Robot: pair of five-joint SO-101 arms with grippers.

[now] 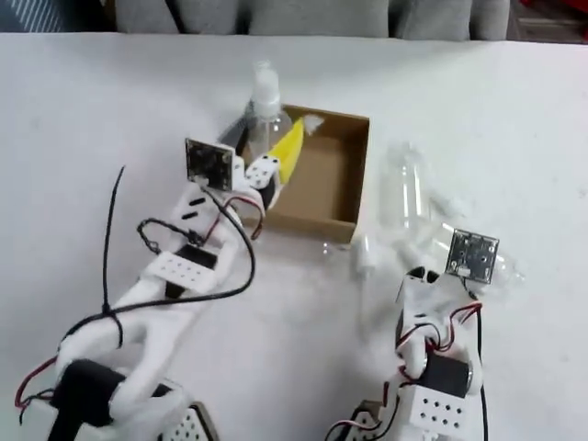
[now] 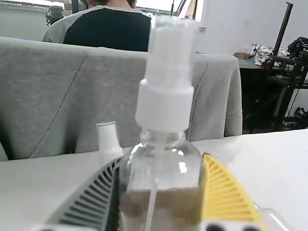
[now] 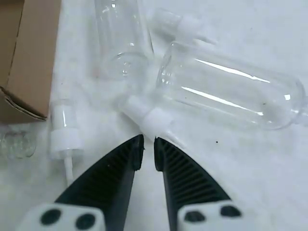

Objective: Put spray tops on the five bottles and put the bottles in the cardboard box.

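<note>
My left gripper (image 2: pixel 161 192) is shut on a clear bottle (image 2: pixel 161 173) with a white spray top (image 2: pixel 166 91), held upright between the grey and yellow fingers. In the high view that bottle (image 1: pixel 265 106) stands at the far left corner of the cardboard box (image 1: pixel 354 197). My right gripper (image 3: pixel 144 154) is shut with a slim gap and nothing in it, just short of a loose spray top (image 3: pixel 149 118). Beyond it lie two clear bottles without tops (image 3: pixel 231 91) (image 3: pixel 120 43) on the table. Another loose spray top (image 3: pixel 65 137) with its tube lies near the box corner (image 3: pixel 29 57).
A third spray top (image 3: pixel 180 21) lies past the bottles. A small white cap (image 2: pixel 107 137) shows behind the grey finger. Clear bottles (image 1: pixel 409 197) cluster to the right of the box. Grey chair backs (image 2: pixel 57 96) line the table's far edge. A black cable (image 1: pixel 110 248) trails by the left arm.
</note>
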